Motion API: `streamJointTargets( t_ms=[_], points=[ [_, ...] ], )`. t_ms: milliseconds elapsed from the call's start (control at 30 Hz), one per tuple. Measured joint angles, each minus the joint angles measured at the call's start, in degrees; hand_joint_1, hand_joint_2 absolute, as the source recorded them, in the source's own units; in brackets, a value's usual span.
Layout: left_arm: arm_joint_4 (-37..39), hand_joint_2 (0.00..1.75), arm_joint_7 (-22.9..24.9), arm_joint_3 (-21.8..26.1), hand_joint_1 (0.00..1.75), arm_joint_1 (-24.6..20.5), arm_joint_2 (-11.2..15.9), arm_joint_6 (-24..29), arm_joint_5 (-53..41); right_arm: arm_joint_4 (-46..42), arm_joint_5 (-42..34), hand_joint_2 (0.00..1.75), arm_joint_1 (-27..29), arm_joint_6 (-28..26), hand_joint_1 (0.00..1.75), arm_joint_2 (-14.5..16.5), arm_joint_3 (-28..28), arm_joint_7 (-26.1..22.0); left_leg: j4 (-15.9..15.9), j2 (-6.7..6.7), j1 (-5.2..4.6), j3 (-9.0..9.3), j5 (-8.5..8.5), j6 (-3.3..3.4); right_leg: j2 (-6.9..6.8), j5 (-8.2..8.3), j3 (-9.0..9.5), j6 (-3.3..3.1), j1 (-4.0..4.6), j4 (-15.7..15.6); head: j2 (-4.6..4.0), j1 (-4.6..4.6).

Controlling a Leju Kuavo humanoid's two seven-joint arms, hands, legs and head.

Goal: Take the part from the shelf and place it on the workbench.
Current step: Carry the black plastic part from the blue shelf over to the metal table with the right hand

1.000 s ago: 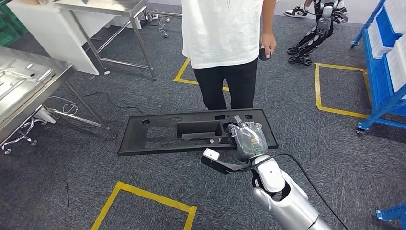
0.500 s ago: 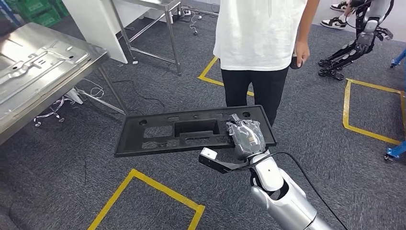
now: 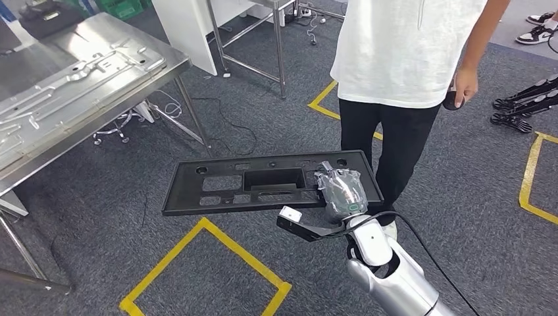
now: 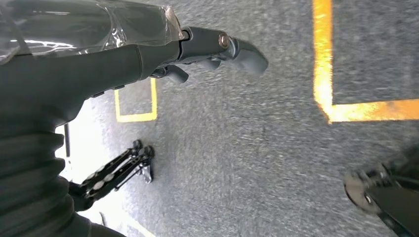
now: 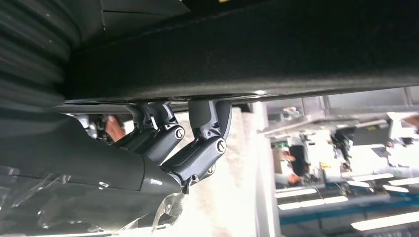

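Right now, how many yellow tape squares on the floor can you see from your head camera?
3, all partly cut off. One lies below the black panel that the right hand holds, one beside the person's legs, one at the right edge. More may be hidden.

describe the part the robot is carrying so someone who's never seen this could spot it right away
Start at the person in the white shirt standing on the grey carpet. Just in front of their legs, the right hand holds a long flat black plastic panel level above the floor. Unlike the shiny metal workbench nearby, it is matte black with rectangular cutouts.
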Motion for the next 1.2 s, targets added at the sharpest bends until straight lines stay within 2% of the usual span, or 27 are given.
streamJointTargets(
  t_ms=[33,67,100,133,167,200,267,300,333,367,400,433,500,567,633,667,700,733,800,867,933,1000,1067,1100,1133,1167,1200],
  points=[
    [0.00,1.75,-0.05,0.01,0.00,-0.09,-0.01,0.02,-0.03,0.00,-0.01,1.75,-0.09,0.00,1.75,0.01,0.00,-0.07,4.37,1.61,-0.08,-2.17,-1.77,-0.23,-0.67,-0.11,0.11,-0.29,0.19,-0.03,-0.01,-0.02],
    [0.00,1.75,-0.10,0.01,0.00,-0.19,-0.03,0.04,-0.04,0.00,-0.02,1.75,-0.13,0.01,1.75,0.02,0.00,-0.14,9.04,2.41,-0.06,-4.55,-3.45,-0.37,-1.38,-0.24,0.19,-0.46,0.35,-0.02,-0.01,-0.01],
    [-0.01,1.75,-0.15,0.02,0.00,-0.23,-0.08,0.05,-0.04,0.00,-0.05,1.75,-0.11,0.03,1.75,0.02,0.00,-0.22,12.81,2.80,-0.06,-6.58,-4.58,-0.43,-2.12,-0.36,0.29,-0.60,0.51,-0.03,-0.02,-0.01],
    [-0.02,1.75,-0.19,0.02,0.00,-0.20,-0.15,0.04,-0.05,0.00,-0.08,1.75,-0.08,0.05,1.75,0.03,0.00,-0.26,14.46,2.94,-0.11,-7.62,-4.70,-0.32,-2.85,-0.49,0.45,-0.75,0.69,-0.07,-0.01,-0.01],
    [-0.03,1.75,-0.20,0.02,0.00,-0.15,-0.21,0.03,-0.05,0.00,-0.12,1.75,-0.08,0.09,1.75,0.08,0.01,-0.29,13.57,3.05,-0.26,-7.36,-3.68,0.00,-3.52,-0.60,0.72,-0.89,0.88,-0.20,-0.01,-0.01],
    [-0.04,1.75,-0.20,0.02,0.00,-0.12,-0.25,0.02,-0.04,0.00,-0.19,1.75,-0.12,0.14,1.75,0.18,0.01,-0.31,10.27,3.37,-0.54,-5.84,-1.71,0.55,-4.16,-0.69,1.12,-0.99,1.09,-0.46,-0.01,-0.01],
    [-0.06,1.75,-0.20,0.05,0.00,-0.21,-0.16,0.03,-0.01,-0.01,-0.31,1.75,-0.40,0.26,1.75,0.37,0.01,-0.31,0.53,6.34,-1.88,-0.96,2.80,2.55,-5.28,-0.81,2.22,-1.11,1.38,-1.35,-0.01,-0.01],
    [-0.08,1.75,-0.20,0.08,0.00,-0.38,-0.10,0.03,0.01,-0.01,-0.38,1.75,-0.55,0.33,1.75,0.43,0.00,-0.31,-3.25,7.90,-2.57,1.01,4.03,3.44,-5.83,-0.86,2.63,-1.08,1.52,-1.76,-0.01,-0.01],
    [-0.10,1.75,-0.19,0.10,0.00,-0.55,-0.04,0.03,0.05,-0.01,-0.42,1.75,-0.66,0.40,1.75,0.44,0.00,-0.32,-5.60,9.03,-3.16,2.17,4.41,4.13,-6.47,-0.93,2.89,-1.00,1.64,-2.04,-0.01,-0.02],
    [-0.12,1.75,-0.18,0.12,0.00,-0.67,-0.01,0.03,0.09,-0.01,-0.44,1.75,-0.72,0.48,1.75,0.49,0.01,-0.33,-6.55,9.16,-3.45,2.60,4.18,4.44,-7.21,-1.02,2.99,-0.87,1.85,-2.16,-0.01,-0.02],
    [-0.14,1.75,-0.17,0.13,0.00,-0.74,-0.01,0.02,0.13,-0.01,-0.45,1.75,-0.77,0.54,1.75,0.58,0.01,-0.40,-7.13,8.39,-3.43,2.84,3.98,4.51,-8.02,-1.14,3.17,-0.69,1.99,-2.31,0.00,-0.03],
    [-0.15,1.75,-0.16,0.14,0.00,-0.58,-0.03,-0.01,0.18,-0.01,-0.43,1.75,-0.80,0.57,1.75,0.64,0.02,-0.48,-7.69,7.59,-3.19,3.22,4.01,4.38,-8.13,-1.49,3.37,-0.48,2.04,-2.19,0.00,-0.02],
    [-0.17,1.75,-0.25,0.15,0.00,-0.32,-0.13,-0.05,0.19,-0.02,-0.34,1.75,-0.88,0.52,1.75,0.79,0.03,-0.63,-8.66,6.07,-2.46,4.14,4.30,4.20,-5.60,-3.32,2.64,-0.31,2.14,0.62,0.00,0.03],
    [-0.19,1.75,-0.33,0.24,0.00,-0.47,-0.25,-0.05,0.18,-0.02,-0.35,1.75,-0.78,0.46,1.75,0.78,0.04,-0.66,-8.85,4.39,-1.96,4.50,4.37,4.26,-1.93,-7.16,-1.44,-0.28,2.10,9.07,-0.01,0.05],
    [-0.20,1.75,-0.27,0.34,0.00,-0.64,-0.37,-0.07,0.11,0.00,-0.40,1.75,-0.47,0.50,1.75,0.69,0.05,-0.65,-8.74,2.35,-1.84,4.55,4.30,4.29,-0.77,-9.72,-6.12,-0.05,2.02,17.13,0.00,0.05],
    [-0.20,1.75,-0.21,0.36,0.00,-0.58,-0.46,-0.11,0.06,0.00,-0.40,1.75,-0.30,0.55,1.75,0.67,0.07,-0.64,-8.60,1.37,-1.76,4.57,4.24,4.21,-0.69,-9.10,-6.94,0.07,1.97,17.75,0.01,0.06],
    [-0.21,1.75,-0.14,0.37,0.00,-0.46,-0.54,-0.15,-0.01,0.00,-0.42,1.75,-0.18,0.60,1.75,0.66,0.08,-0.61,-8.35,0.41,-1.64,4.59,4.12,4.04,-0.59,-7.29,-6.47,0.22,1.88,15.78,0.01,0.06],
    [-0.21,1.75,-0.08,0.39,0.00,-0.34,-0.61,-0.19,-0.08,0.00,-0.43,1.75,-0.11,0.63,1.75,0.67,0.08,-0.59,-7.96,-0.48,-1.48,4.58,3.91,3.74,-0.13,-4.75,-4.84,0.43,1.67,11.72,0.01,0.07],
    [-0.22,1.75,-0.03,0.47,0.00,-0.22,-0.66,-0.17,-0.17,-0.01,-0.49,1.75,-0.12,0.64,1.75,0.68,0.10,-0.51,-6.80,-2.03,-1.43,4.23,3.26,2.99,2.19,-0.83,-1.09,0.79,0.93,3.18,0.01,0.07],
    [-0.22,1.75,-0.01,0.62,0.00,-0.16,-0.64,-0.08,-0.24,-0.01,-0.57,1.75,0.05,0.70,1.75,0.72,0.14,-0.45,-6.15,-3.20,-1.54,3.67,2.90,2.54,3.50,0.04,0.50,0.46,0.51,-0.35,0.00,0.07],
    [-0.23,1.75,0.01,0.81,0.00,0.23,-0.61,-0.03,-0.27,-0.01,-0.67,1.75,0.36,0.79,1.75,0.78,0.19,-0.37,-6.02,-3.96,-1.37,3.22,2.83,2.33,2.28,-0.05,0.61,-0.34,0.61,-0.50,-0.01,0.07],
    [-0.29,1.75,0.03,0.95,0.00,0.61,-0.62,-0.05,-0.31,-0.01,-0.78,1.75,0.46,0.82,1.75,0.85,0.22,-0.26,-3.40,-1.74,-1.26,1.83,1.35,1.71,1.02,-0.06,0.69,-0.98,0.64,-0.52,-0.01,0.03],
    [-0.34,1.75,0.03,1.01,0.00,0.54,-0.64,-0.05,-0.38,0.00,-0.91,1.75,0.46,0.82,1.75,0.91,0.22,-0.16,3.98,1.93,-1.02,-1.76,-2.15,0.86,-0.13,-0.17,0.77,-1.39,0.75,-0.54,-0.01,0.01],
    [-0.34,1.75,0.03,1.03,0.00,0.46,-0.65,-0.05,-0.41,0.00,-0.95,1.75,0.53,0.83,1.75,0.92,0.22,-0.13,8.62,2.91,-0.78,-4.11,-3.95,0.55,-0.83,-0.28,0.79,-1.50,0.82,-0.53,-0.01,0.02],
    [-0.36,1.75,0.02,1.04,0.00,0.45,-0.67,-0.08,-0.42,0.00,-0.99,1.75,0.67,0.83,1.75,0.92,0.22,-0.13,12.03,3.23,-0.62,-5.99,-4.90,0.44,-1.53,-0.42,0.84,-1.59,0.87,-0.52,-0.02,0.02],
    [-0.37,1.75,0.02,1.05,0.00,0.48,-0.70,-0.11,-0.44,0.00,-1.01,1.75,0.86,0.85,1.75,0.92,0.23,-0.13,13.43,3.33,-0.55,-6.91,-4.82,0.48,-2.24,-0.57,0.95,-1.63,0.95,-0.51,-0.02,0.02],
    [-0.38,1.75,0.03,1.07,0.00,0.54,-0.72,-0.14,-0.49,0.00,-1.04,1.75,1.02,0.87,1.75,0.93,0.26,-0.13,12.43,3.41,-0.57,-6.61,-3.68,0.73,-2.95,-0.76,1.17,-1.65,1.05,-0.54,-0.02,0.02]
  ],
)
